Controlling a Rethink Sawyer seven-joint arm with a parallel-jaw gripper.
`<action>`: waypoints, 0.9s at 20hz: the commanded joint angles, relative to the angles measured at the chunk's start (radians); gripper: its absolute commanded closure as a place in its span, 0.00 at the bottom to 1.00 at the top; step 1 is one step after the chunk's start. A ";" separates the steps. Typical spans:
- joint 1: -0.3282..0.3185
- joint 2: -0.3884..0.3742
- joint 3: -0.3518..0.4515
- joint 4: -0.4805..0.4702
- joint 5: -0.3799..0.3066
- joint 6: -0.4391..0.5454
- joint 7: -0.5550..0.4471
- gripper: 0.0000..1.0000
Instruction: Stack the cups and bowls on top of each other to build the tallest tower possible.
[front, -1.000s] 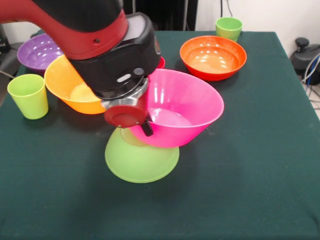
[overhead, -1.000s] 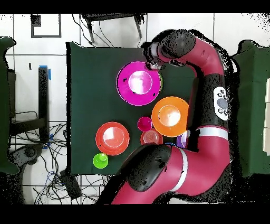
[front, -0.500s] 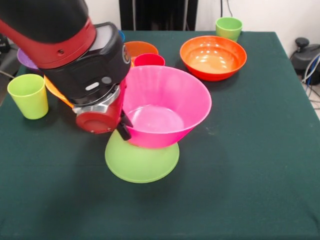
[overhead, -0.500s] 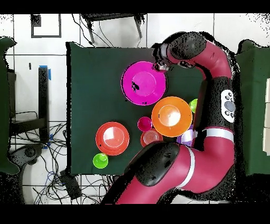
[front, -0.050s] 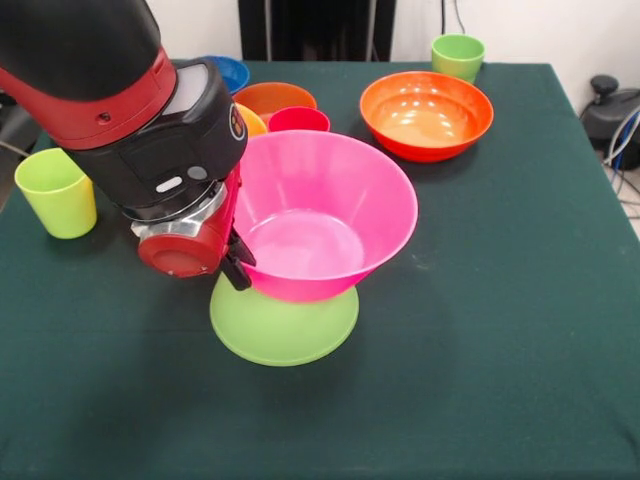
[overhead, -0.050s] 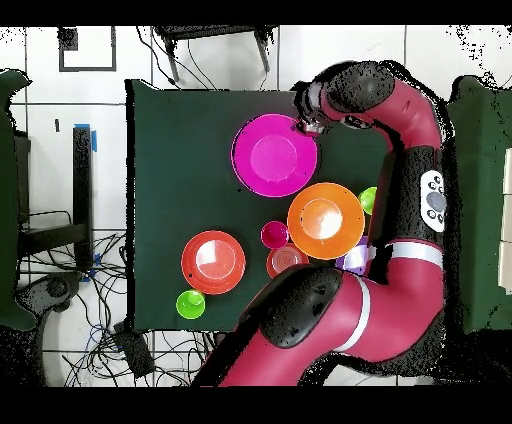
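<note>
Since a second ago the pink bowl (front, -0.050s: 325, 215) has levelled out; it was tipped, now it sits mouth up on the lime bowl (front, -0.050s: 284, 325), which is rim-down mid-table. My pincer (front, -0.050s: 238, 268) is at the pink bowl's rim on one side, a black finger against the outer wall, looks clamped on it. Red cup (front, -0.050s: 299, 120) and orange bowl (front, -0.050s: 427, 113) sit behind, green cup (front, -0.050s: 57, 191) off to the side.

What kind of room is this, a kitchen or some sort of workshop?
Most likely a robotics lab, not a kitchen. A large red and black robot arm works over a table draped in dark green cloth, cables lie tangled on the tiled floor, and the glossy pink plastic bowl it handles is empty.
</note>
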 joint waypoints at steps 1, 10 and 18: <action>0.009 0.100 0.068 -0.007 -0.089 -0.007 -0.383 1.00; 0.002 0.080 0.079 0.019 -0.085 -0.015 -0.416 1.00; -0.002 0.050 0.073 0.072 -0.084 -0.031 -0.427 1.00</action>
